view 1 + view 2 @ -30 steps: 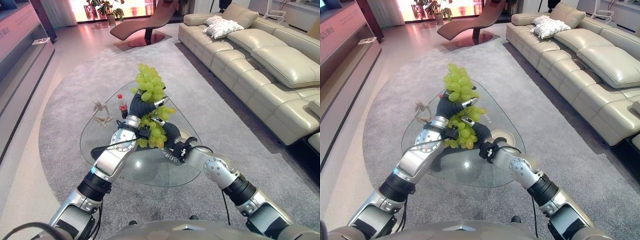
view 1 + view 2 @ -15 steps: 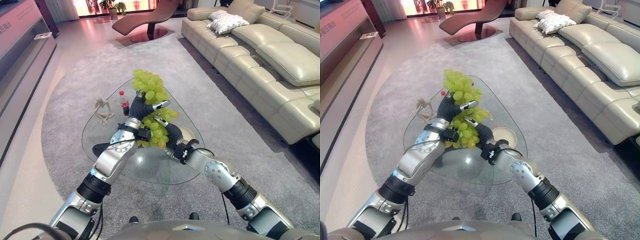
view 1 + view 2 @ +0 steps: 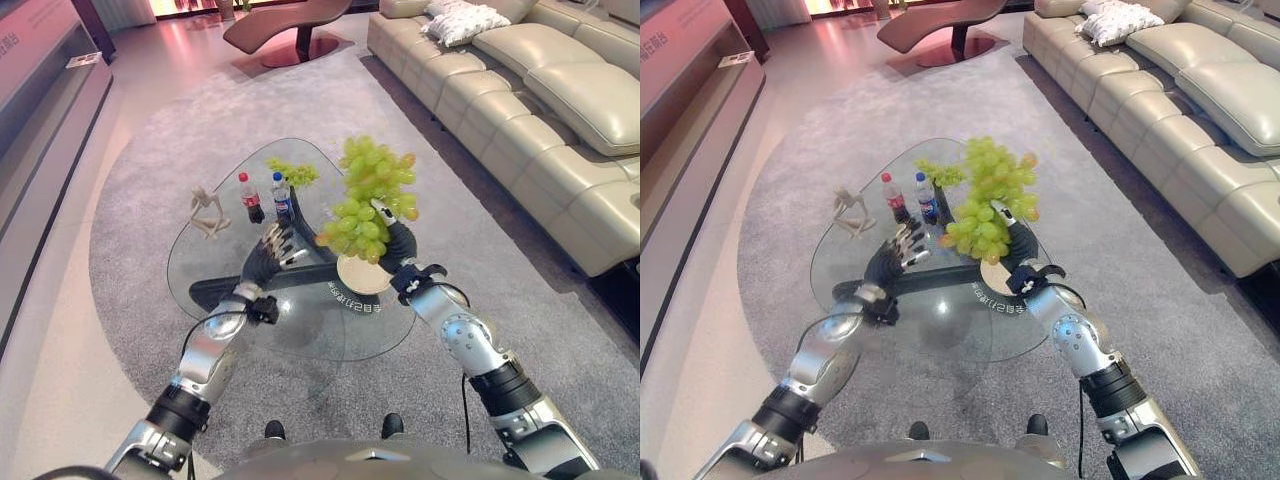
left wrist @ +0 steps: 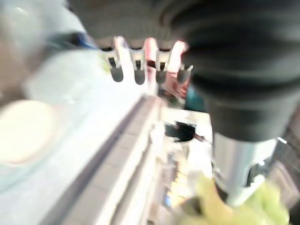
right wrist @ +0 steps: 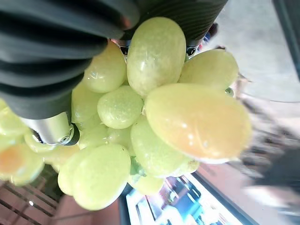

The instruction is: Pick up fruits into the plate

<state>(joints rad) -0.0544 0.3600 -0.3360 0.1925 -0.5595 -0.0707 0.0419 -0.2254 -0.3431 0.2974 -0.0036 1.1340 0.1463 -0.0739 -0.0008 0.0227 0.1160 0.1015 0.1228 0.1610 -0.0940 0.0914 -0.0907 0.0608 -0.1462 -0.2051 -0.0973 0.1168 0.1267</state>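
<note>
Grapes in right hand, above plate, bottles behind

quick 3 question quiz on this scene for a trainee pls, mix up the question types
1. True or false: the left hand grips the large grape bunch.
2. What lies under the held bunch? A) plate B) figurine C) bottles
3. Fill in: a smaller grape bunch lies on the glass ___.

Key: 1 false, the right hand holds it, the left is open. 2 A. 3 table.
</note>
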